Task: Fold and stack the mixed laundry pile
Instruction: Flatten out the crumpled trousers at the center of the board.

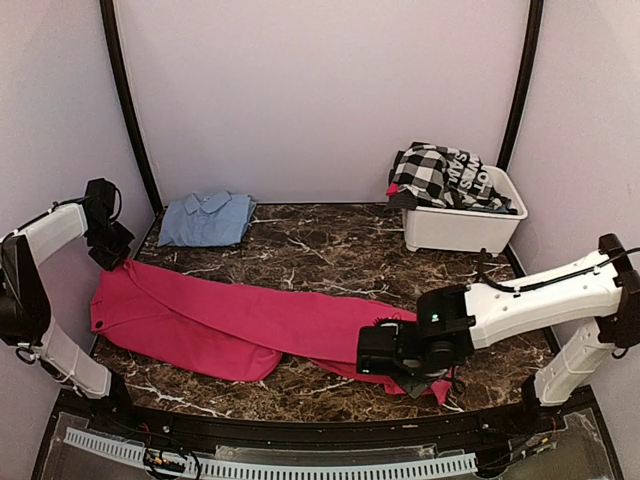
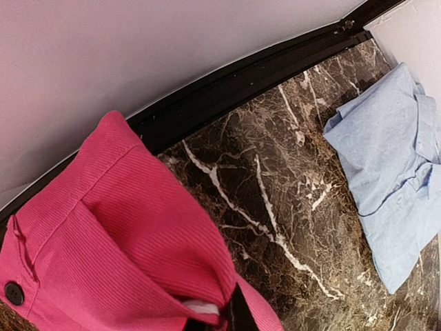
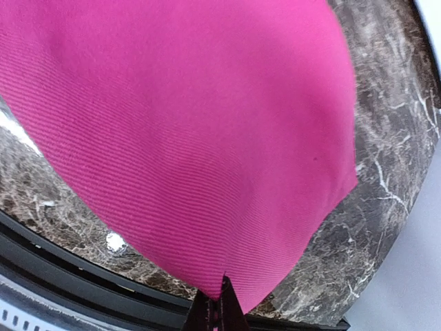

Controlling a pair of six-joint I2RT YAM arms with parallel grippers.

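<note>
The magenta-pink cloth lies stretched along the marble surface, in front of the white tub and reaching far to its left. The left tool is clamped on the end of the cloth farthest from the tub, where a dark button shows, and holds that end lifted off the surface. The right tool is pinched closed on the hem at the end nearest the tub's front. A black-and-white checked garment is heaped inside the tub. A light-blue piece lies folded well to the tub's left, against the back wall.
</note>
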